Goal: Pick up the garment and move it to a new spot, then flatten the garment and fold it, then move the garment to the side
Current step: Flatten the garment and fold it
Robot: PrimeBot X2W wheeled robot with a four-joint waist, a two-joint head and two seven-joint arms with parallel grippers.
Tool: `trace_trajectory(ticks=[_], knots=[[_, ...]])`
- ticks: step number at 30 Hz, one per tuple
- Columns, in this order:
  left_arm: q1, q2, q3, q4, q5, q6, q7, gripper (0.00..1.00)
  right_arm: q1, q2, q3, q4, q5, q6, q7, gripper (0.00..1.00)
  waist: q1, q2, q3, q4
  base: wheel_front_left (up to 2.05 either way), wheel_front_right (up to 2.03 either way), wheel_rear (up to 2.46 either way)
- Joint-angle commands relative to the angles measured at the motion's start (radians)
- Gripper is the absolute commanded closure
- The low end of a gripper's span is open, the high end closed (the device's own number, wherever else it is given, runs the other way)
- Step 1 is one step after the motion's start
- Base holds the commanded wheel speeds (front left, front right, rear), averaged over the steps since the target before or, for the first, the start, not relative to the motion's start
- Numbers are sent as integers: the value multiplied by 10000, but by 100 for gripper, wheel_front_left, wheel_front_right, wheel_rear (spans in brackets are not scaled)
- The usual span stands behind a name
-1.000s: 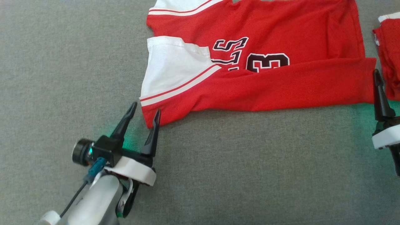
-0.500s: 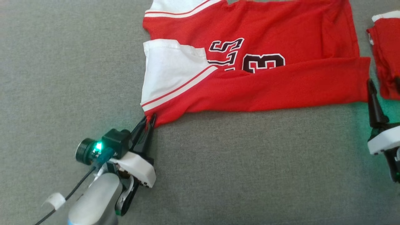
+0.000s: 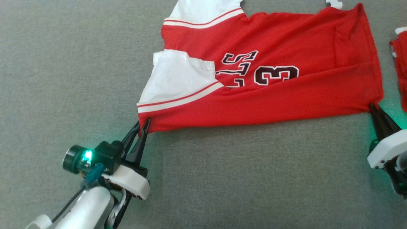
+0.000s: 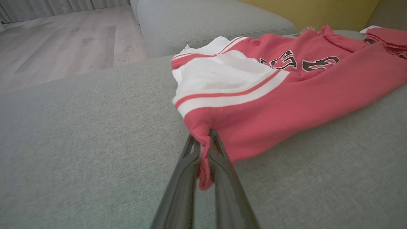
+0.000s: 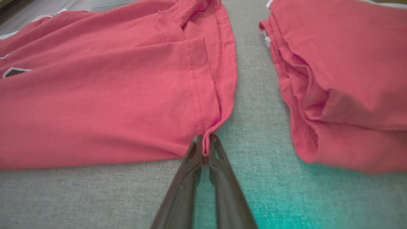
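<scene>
Looks like the fold step: the red jersey lies spread on the grey cushion, near edge already doubled over toward the numbers. The left gripper is pinched tight on the near corner under the white sleeve, and the right gripper is clamped on the near hem corner. Next, I'd guess, both corners get pulled straight and let go near where they are (another red garment sits just beside the right one, so don't snag it).
</scene>
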Motion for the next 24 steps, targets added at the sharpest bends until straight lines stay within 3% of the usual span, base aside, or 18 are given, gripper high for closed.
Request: trace_trajectory(ticks=[1,10,16,20,24], knots=[[-55,343,464,-266,6,102,-5,100,-19,-417,192,-185,117,-9,45,100,0,-1,-33,48,0,0,0],[961,170,188,-694,-291,360,97,100,1648,-1862,534,-1326,1208,-9,10,100,0,-1,-615,403,0,0,0],[1805,-26,-183,-1013,-489,448,168,100,3519,-3024,1,-2476,1533,-9,344,100,0,-1,-828,608,0,0,0],[2167,-51,-426,-1150,-584,390,281,100,4831,-3235,-724,-3380,1537,-9,608,100,0,-1,-889,648,0,0,0],[2331,21,-453,-1311,-622,471,349,100,5760,-2933,-1425,-4099,1217,-9,948,100,0,-1,-891,635,0,0,0]])
